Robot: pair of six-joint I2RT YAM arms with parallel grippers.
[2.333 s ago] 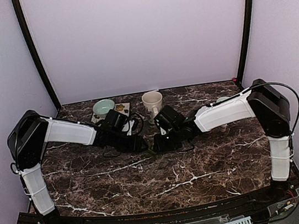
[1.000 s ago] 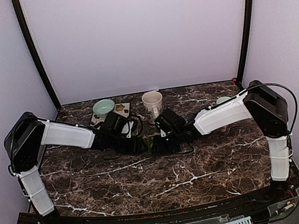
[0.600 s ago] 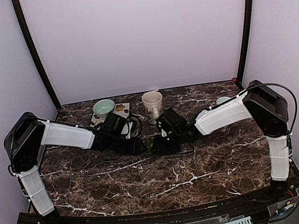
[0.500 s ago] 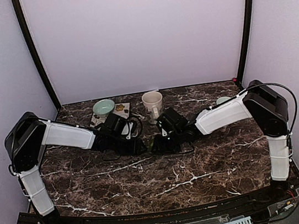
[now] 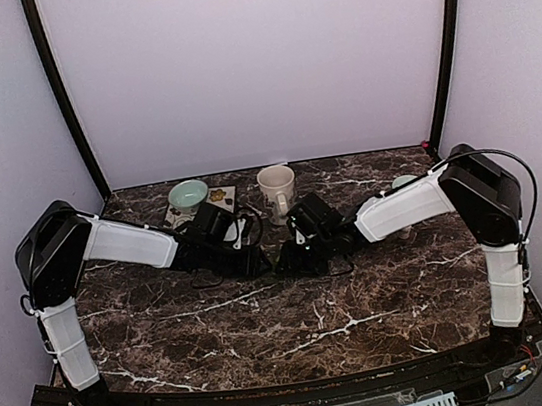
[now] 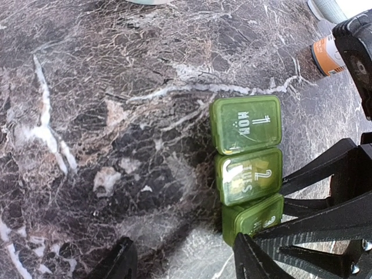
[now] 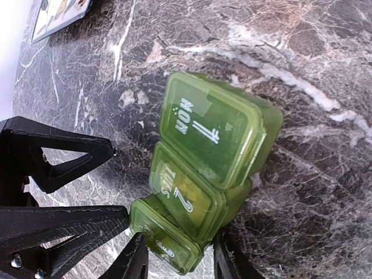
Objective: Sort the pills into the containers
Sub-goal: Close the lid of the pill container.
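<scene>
The container, a green pill box (image 7: 203, 157) with three lidded compartments, lies on the marble between both arms (image 5: 275, 256). "MON 1" (image 6: 246, 124) and "TUES 2" (image 6: 249, 176) are closed; the third lid (image 6: 256, 216) looks slightly lifted. My right gripper (image 7: 180, 264) is shut on the box's third-compartment end, one finger on each side. My left gripper (image 6: 183, 263) stands open, its right fingertip (image 6: 251, 256) against that third lid and its other finger over bare marble. Brown flowers are printed on a white card at the back.
A cream mug (image 5: 276, 186) and a pale green bowl (image 5: 188, 193) stand at the back, just behind the grippers. An orange-and-white object (image 6: 323, 53) lies beyond the box. Marble tabletop (image 5: 298, 320) stretches toward the near edge.
Both grippers and the box have crept slightly to the right. The jaws stand as they did.
</scene>
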